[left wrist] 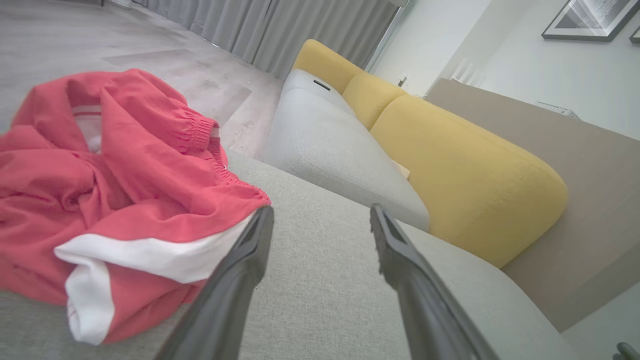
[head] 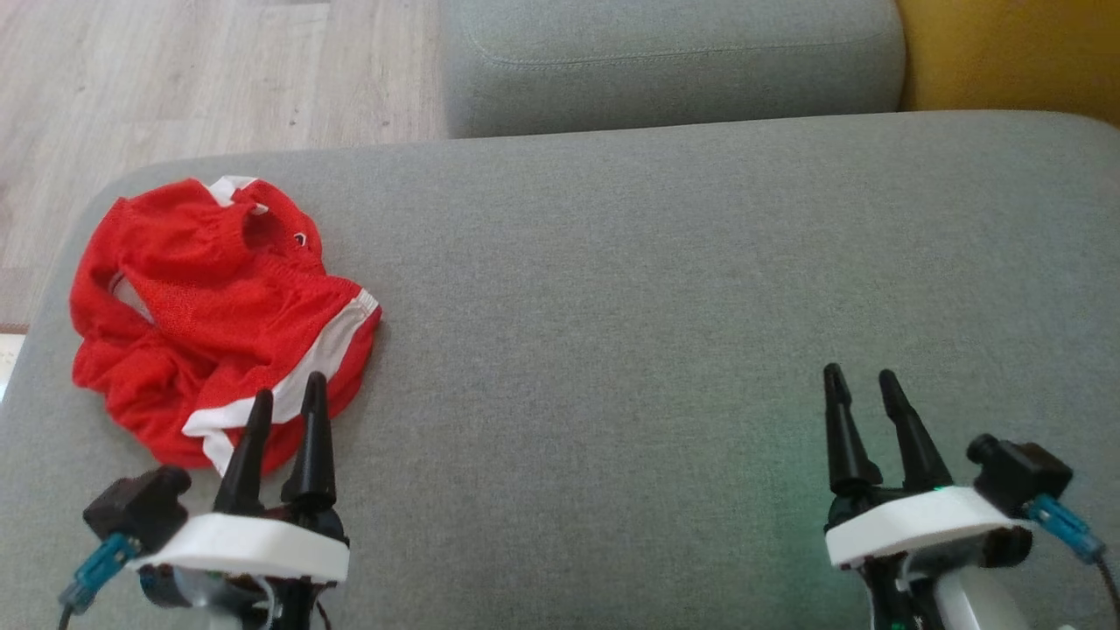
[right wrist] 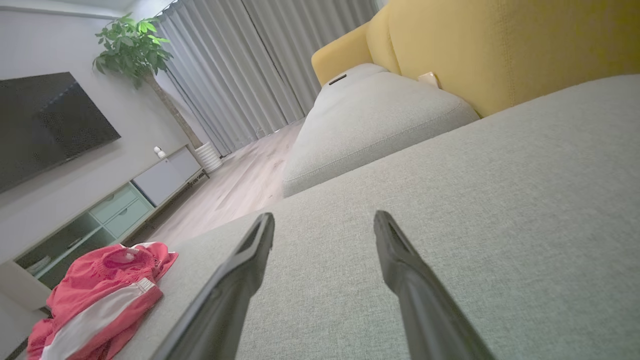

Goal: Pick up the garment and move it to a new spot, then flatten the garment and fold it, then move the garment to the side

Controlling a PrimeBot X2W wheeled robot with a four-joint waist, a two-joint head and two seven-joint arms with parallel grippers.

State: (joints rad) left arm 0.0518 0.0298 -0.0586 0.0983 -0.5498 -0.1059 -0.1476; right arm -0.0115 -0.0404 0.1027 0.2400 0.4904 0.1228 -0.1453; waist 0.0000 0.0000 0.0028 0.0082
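The garment point(head: 219, 315) is a pair of red shorts with white side stripes, lying crumpled at the left end of a grey sofa seat point(head: 656, 289). My left gripper point(head: 287, 389) is open just at the garment's near edge, its fingertips over the white stripe, nothing between them. In the left wrist view the garment point(left wrist: 110, 195) lies left of the open left gripper point(left wrist: 320, 215). My right gripper point(head: 862, 378) is open over bare cushion at the lower right, far from the garment. From the right wrist view the garment point(right wrist: 100, 295) shows at the lower left, beyond the open right gripper point(right wrist: 324, 220).
A second grey cushion point(head: 674, 61) lies beyond the seat, with a yellow backrest point(head: 1006, 52) at the top right. Wooden floor point(head: 192, 79) runs past the seat's left and far edges. A TV cabinet point(right wrist: 110, 210), TV and potted plant stand along the wall.
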